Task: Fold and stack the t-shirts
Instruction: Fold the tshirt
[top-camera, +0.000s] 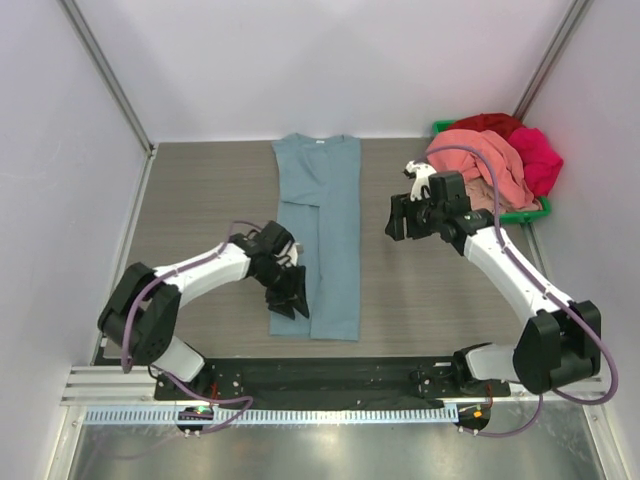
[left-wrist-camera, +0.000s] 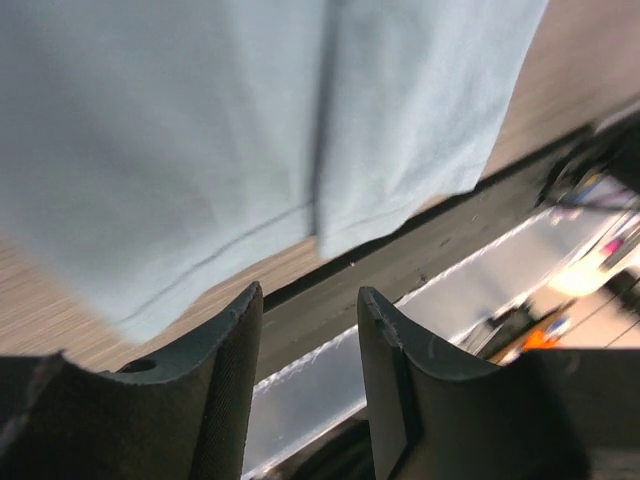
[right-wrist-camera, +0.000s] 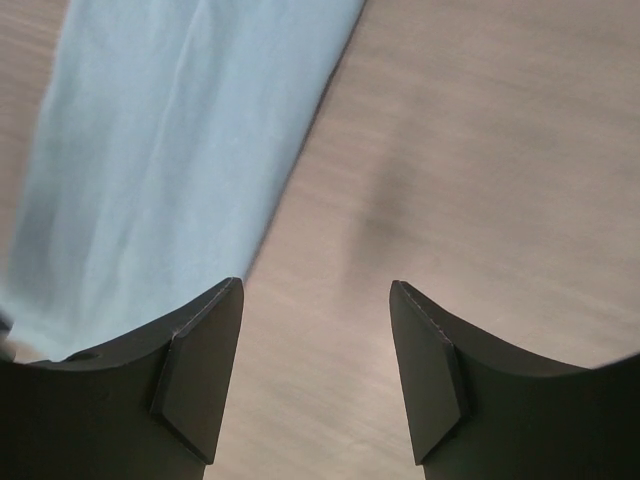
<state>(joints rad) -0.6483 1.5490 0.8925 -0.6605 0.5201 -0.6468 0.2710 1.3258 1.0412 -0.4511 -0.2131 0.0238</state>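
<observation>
The blue tee (top-camera: 335, 230), a long strip with its axis running near to far, has its near hem just ahead of the left gripper (top-camera: 288, 298), whose jaws are apart and empty, while the right gripper (top-camera: 400, 218), also apart, hangs beside mid-strip with the cloth to its left.

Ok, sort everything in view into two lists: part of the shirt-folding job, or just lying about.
Job: dusty blue-grey cloth t-shirt, folded lengthwise; salmon-pink t-shirt, red t-shirt, magenta t-shirt, heaped.
Lying about: green plastic bin holding that heap; wood-grain table.
</observation>
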